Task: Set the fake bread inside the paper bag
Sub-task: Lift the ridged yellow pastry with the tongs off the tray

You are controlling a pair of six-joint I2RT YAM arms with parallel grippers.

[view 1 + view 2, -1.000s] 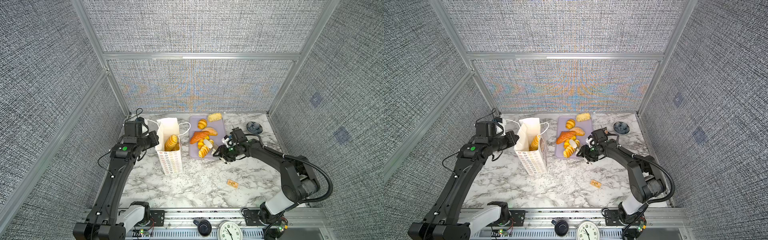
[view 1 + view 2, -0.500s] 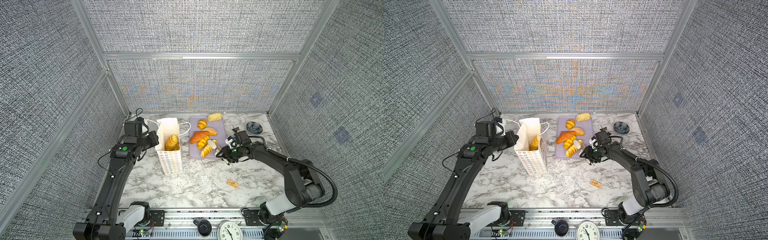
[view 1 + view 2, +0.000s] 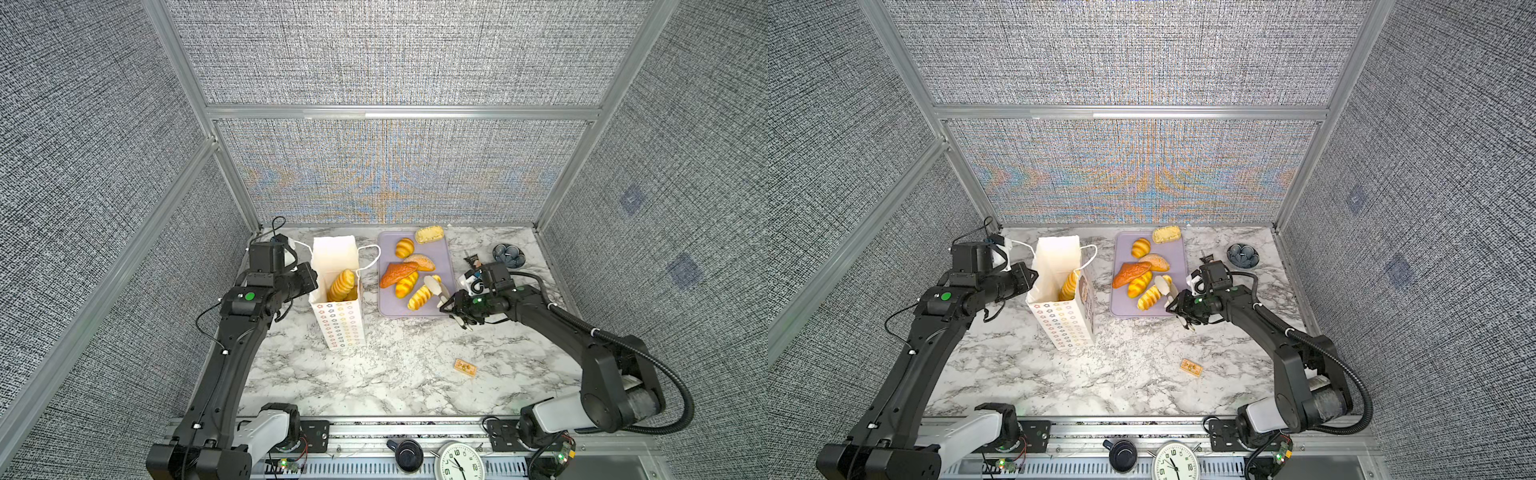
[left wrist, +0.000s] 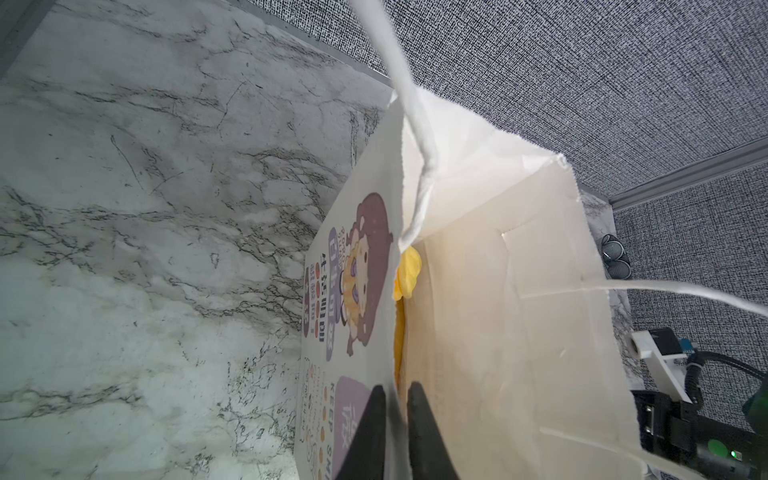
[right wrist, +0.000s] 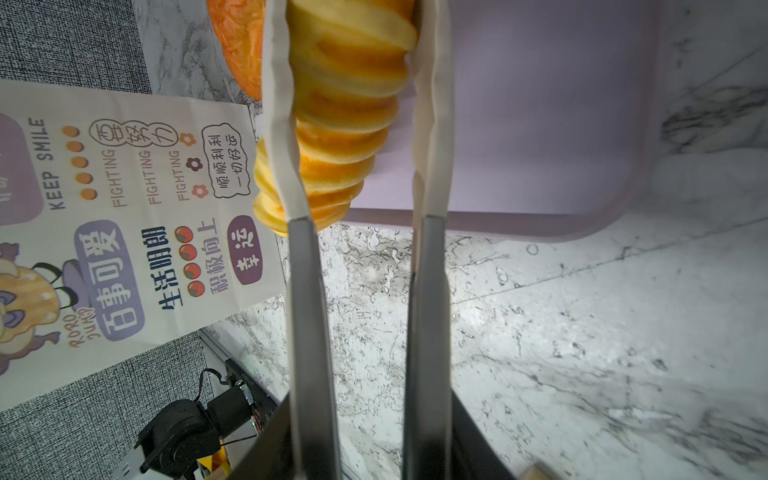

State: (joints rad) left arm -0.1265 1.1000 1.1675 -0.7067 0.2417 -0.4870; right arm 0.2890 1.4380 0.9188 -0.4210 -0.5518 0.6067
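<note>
Ridges of glossy golden-yellow are banding the bagged loaf [image 3: 343, 284], which is leaning inside the white flower-printed paper bag [image 3: 343, 328] at nine o'clock from the lavender tray [image 3: 445, 266]. The right pincer [image 5: 353, 16] is gripping a similar striped loaf [image 5: 345, 124] at the tray's six o'clock. The left pincer [image 4: 397, 388] is straddling the bag's rim, grip unclear.

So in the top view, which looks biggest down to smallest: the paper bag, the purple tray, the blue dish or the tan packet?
1. purple tray and paper bag: too alike to rank, since the bag stands up nearer the camera.
2. blue dish.
3. tan packet.
</note>
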